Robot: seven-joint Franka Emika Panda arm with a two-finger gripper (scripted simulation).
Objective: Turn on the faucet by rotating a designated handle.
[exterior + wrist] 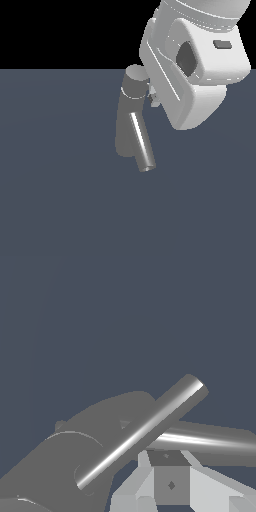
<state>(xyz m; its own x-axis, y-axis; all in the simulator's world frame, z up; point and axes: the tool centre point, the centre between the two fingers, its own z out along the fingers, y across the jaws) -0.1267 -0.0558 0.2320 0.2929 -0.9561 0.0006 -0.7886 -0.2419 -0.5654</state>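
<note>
Up close in the wrist view, the gripper (170, 483) sits right by the handle (210, 440), but I can't tell if the jaws are open or closed. Risk: it nudges the spout (142, 432) instead. The exterior view shows the whole leaning faucet (131, 117) on the table (55, 175), with the arm hiding the handle.

Exterior view: elevated, looking down at moderate range; arm (192, 60) fills its upper right. Wrist view: very close, apparently facing down past the gripper (170, 486). Shared by the 2 views: faucet (131, 120) and spout (145, 431).
</note>
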